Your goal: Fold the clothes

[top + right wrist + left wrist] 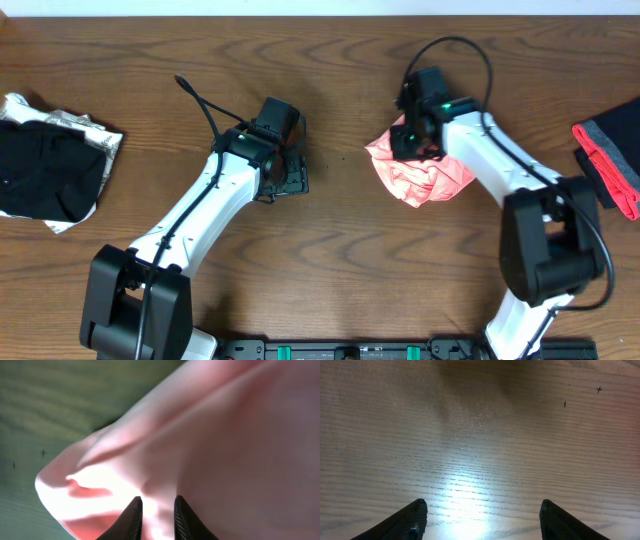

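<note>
The clothes (422,180) lie as a crumpled salmon-pink bundle right of the table's middle, with no lettering showing. My right gripper (408,140) is moving above the bundle's far left part. In the right wrist view the pink fabric (225,435) fills most of the frame, and the right gripper (158,510) has its jaws a narrow gap apart with fabric showing in that gap. Whether they pinch it is unclear. My left gripper (290,175) hovers over bare wood to the left of the bundle. In the left wrist view the left gripper (482,510) stands wide open with nothing between its fingers.
A black garment on a silvery-white sheet (45,165) lies at the table's left edge. Folded dark grey and red clothing (612,165) sits at the right edge. The wooden table (330,260) shows between the two arms.
</note>
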